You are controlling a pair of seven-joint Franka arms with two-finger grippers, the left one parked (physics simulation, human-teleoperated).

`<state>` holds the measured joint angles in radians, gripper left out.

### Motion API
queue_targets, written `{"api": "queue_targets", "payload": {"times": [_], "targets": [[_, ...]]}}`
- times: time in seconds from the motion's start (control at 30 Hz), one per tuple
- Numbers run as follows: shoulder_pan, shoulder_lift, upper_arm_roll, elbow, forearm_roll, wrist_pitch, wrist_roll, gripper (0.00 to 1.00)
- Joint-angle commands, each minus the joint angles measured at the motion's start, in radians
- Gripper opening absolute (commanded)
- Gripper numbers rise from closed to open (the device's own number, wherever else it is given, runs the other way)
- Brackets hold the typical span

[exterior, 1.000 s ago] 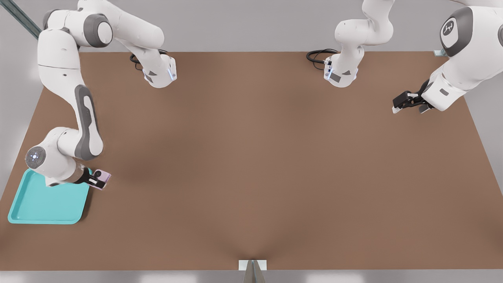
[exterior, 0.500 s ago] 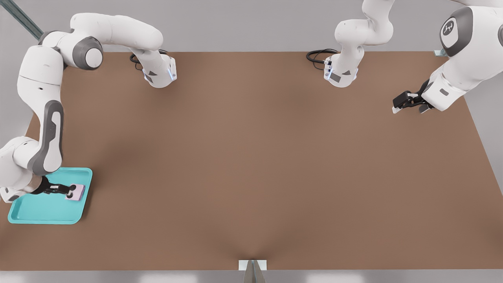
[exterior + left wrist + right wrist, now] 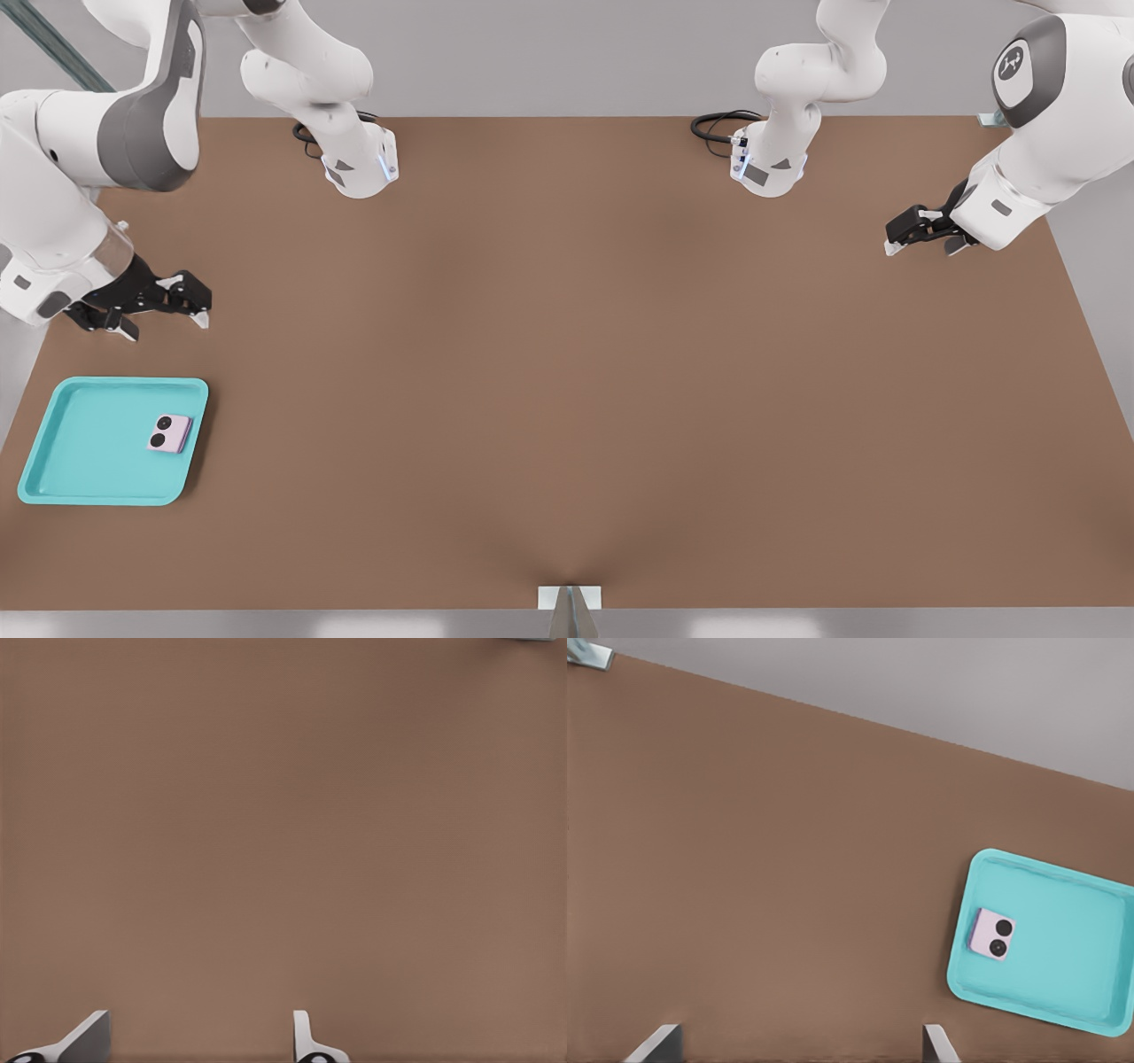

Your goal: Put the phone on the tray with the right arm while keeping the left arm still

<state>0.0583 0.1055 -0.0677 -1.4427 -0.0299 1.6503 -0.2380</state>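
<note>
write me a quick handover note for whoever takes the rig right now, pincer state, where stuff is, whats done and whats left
Right arm's pincer: open, empty, raised off the brown table, clear of the tray on its far side in the front view.
Small pale pink-lilac folded phone: lying flat inside the shallow turquoise plastic tray, lenses up, near the rim on the front view's right.
The tray sits at the table's near corner, on the front view's left.
Done: phone placed and released.
Left: nothing on the phone, apparently; perhaps just park the right arm.
</note>
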Motion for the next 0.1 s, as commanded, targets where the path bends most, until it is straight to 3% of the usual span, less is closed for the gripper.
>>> {"api": "queue_targets", "payload": {"times": [0.0, 0.07], "targets": [[0.021, -0.029, -0.026, -0.039, 0.018, -0.086, 0.220, 1.00], [0.021, -0.027, -0.026, -0.039, 0.019, -0.087, 0.220, 1.00]]}}
